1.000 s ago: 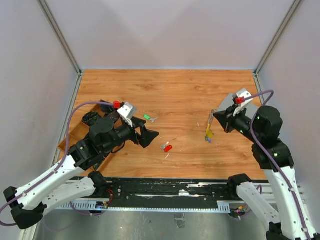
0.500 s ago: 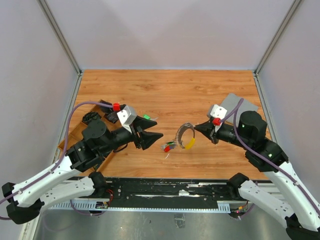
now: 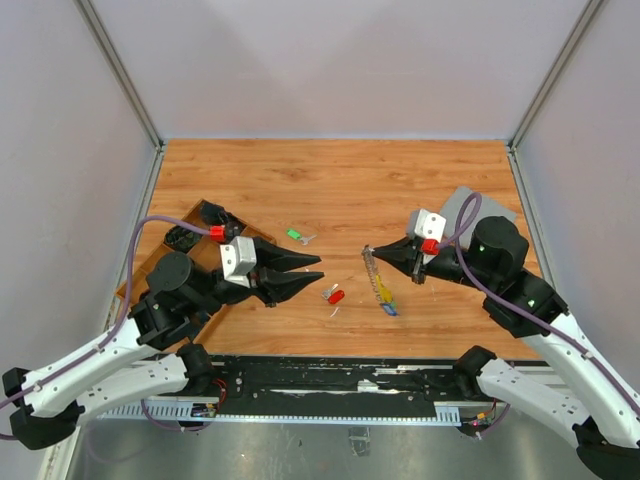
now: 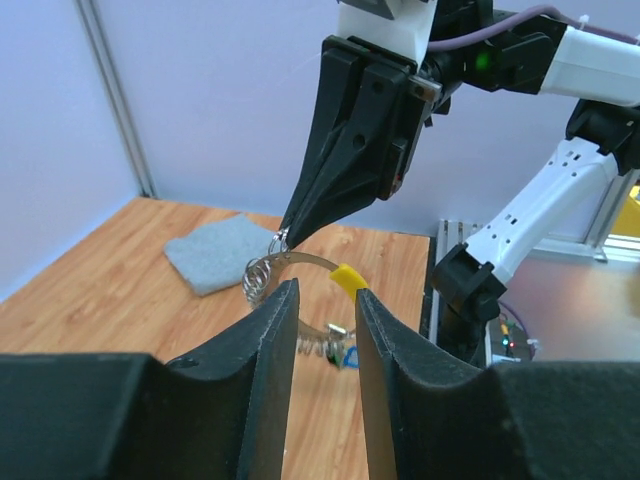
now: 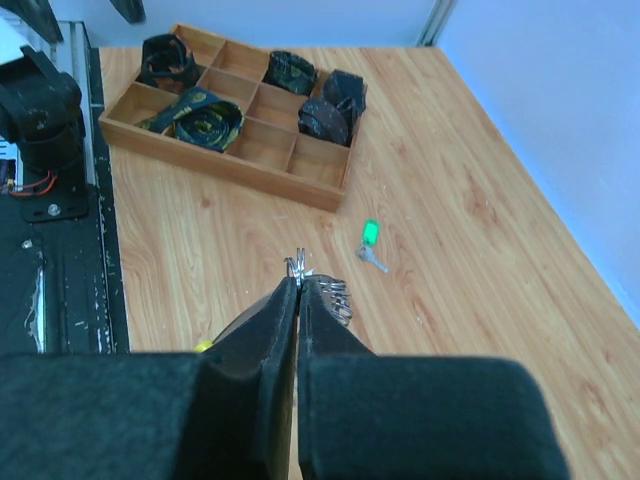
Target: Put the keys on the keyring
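The keyring (image 3: 376, 278) hangs from my right gripper (image 3: 368, 250), which is shut on its thin silver ring (image 5: 298, 266). A short coiled chain, a yellow key (image 3: 383, 293) and a blue key (image 3: 390, 310) dangle below it. In the left wrist view the ring (image 4: 303, 262) and the yellow head (image 4: 347, 277) sit just beyond my left gripper (image 4: 325, 295). Its jaws stand narrowly apart with nothing between them. In the top view my left gripper (image 3: 319, 267) points right, a short gap from the keyring. A red key (image 3: 336, 297) and a green key (image 3: 294, 235) lie loose on the wood.
A wooden compartment tray (image 5: 225, 165) with dark items stands at the table's left side. A grey cloth square (image 4: 215, 262) lies at the right, behind the right arm. The black rail with the arm bases runs along the near edge.
My right gripper has carried the keyring left toward the middle; the keys swung out and now hang down. My left gripper's jaws have narrowed a lot.
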Controlling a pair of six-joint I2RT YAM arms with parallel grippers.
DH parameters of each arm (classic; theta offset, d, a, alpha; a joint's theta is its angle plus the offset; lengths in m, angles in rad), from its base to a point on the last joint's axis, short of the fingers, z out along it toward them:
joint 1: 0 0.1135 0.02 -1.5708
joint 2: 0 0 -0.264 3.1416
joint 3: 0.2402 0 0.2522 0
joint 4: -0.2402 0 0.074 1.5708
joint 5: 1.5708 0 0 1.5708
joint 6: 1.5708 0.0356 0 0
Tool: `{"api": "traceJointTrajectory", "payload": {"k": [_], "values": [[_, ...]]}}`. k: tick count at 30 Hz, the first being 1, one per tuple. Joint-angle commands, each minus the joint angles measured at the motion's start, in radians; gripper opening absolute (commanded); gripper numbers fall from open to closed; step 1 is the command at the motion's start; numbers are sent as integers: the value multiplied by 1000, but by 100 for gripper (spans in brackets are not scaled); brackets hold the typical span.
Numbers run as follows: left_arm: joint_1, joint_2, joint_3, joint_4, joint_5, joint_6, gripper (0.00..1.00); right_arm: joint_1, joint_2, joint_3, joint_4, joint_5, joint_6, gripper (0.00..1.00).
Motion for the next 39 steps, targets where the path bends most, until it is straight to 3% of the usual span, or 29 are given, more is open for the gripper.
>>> {"api": "traceJointTrajectory", "payload": {"k": [1,11,18,39], "values": [[-10,24,12,54,35,104,35,16,-6,32,147,-75,-16,0],[-11,105,61,63,47,187,35,17,-10,22,245,-130,-25,0],[-19,154,76,130,64,165,25,22,-7,27,252,-158,-21,0],[-59,214,77,170,-3,159,25,59,-7,27,249,-172,-38,0]]}}
